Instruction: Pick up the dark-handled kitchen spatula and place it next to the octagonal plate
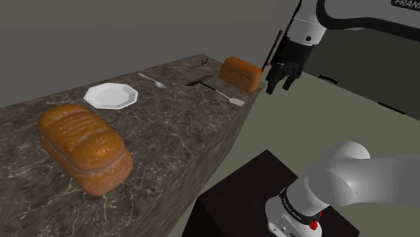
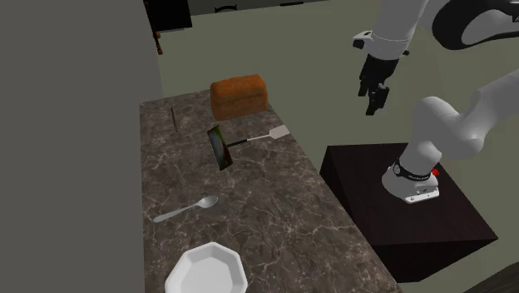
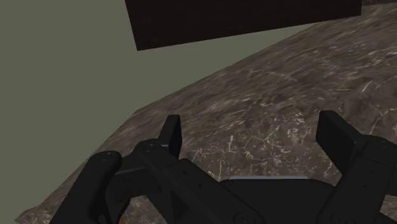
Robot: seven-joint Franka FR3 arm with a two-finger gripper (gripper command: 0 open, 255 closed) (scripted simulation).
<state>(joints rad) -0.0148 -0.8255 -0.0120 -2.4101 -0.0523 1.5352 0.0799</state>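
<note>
Heads up, the all-black two-finger gripper (image 1: 276,86) hangs open and empty off the far end of the dark marbled counter (image 1: 182,134), while the dark-handled, pale-bladed spatula (image 1: 221,92) lies flat there near the brown bread loaf (image 1: 240,73), so a sloppy descent could clip that loaf.

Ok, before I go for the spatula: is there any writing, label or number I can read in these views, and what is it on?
"FRAN": pale letters on a dark panel of the arm link, at the shoulder view's top right corner, cut off by the picture's edge.
Pale marks on the dark ring at the arm's base: too small to read.
Nothing else carries text that I can read.
</note>
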